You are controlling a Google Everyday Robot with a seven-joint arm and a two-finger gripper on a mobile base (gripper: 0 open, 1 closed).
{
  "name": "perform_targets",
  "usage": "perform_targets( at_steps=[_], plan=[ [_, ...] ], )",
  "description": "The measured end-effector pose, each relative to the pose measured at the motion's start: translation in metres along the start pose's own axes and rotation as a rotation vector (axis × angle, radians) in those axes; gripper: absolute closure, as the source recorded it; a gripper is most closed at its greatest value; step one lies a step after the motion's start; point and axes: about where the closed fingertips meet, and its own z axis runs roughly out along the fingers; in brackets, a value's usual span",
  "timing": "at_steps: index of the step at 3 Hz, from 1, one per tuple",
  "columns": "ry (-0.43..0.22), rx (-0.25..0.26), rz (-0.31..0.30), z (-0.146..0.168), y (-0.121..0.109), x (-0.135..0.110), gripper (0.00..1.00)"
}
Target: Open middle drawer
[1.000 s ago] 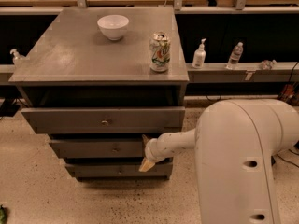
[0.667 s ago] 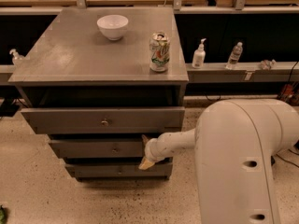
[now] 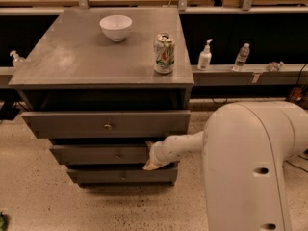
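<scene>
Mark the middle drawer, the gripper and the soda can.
middle drawer [image 3: 91, 154]: camera view, front panel left of its knob.
gripper [image 3: 148, 156]: camera view, its tip, at that drawer's right end.
soda can [image 3: 164, 54]: camera view, side wall.

The bulky white arm [image 3: 250, 167] extends its slim forearm [image 3: 182, 145] sideways and slightly downward, with the hand [image 3: 150, 156] at its tip.

Nothing has visibly shifted; the claw [image 3: 150, 158] stays at the right end of the middle drawer [image 3: 91, 154].

end effector [image 3: 149, 155]: at middle drawer [image 3: 91, 154] right end | top drawer [image 3: 67, 124] overhangs | floor [image 3: 43, 201] open left
</scene>
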Motion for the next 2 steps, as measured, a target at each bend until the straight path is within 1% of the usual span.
perform_targets(
  at_steps=[2],
  plan=[
    [0.0,0.0,0.0,-0.003,-0.0013,-0.0016,0.38]
  ],
)
